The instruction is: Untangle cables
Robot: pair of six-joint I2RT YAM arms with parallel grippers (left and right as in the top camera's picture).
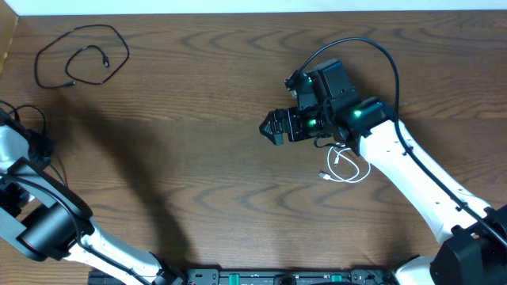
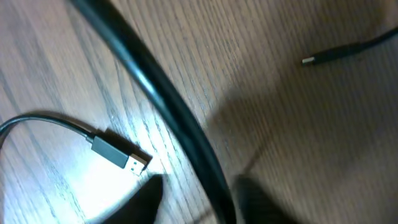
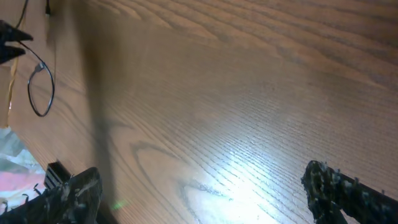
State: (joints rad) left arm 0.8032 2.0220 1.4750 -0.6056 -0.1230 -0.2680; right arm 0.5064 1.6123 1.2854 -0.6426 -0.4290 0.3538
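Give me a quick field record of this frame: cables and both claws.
black cable: loose open loop, far corner of the table on the left arm's side
white cable: small coil beside the right arm, apart from the black loop
USB plug: on a thin black cord, lying flat; which cable is unclear
right claw: open, empty, over bare wood
left claw: tips blurred, partly open

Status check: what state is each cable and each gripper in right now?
Black cable loop: spread out, lying alone.
White cable: loosely coiled, lying free.
USB-plug cable: lying flat, not gripped.
Left gripper: open.
Right gripper: open, empty.
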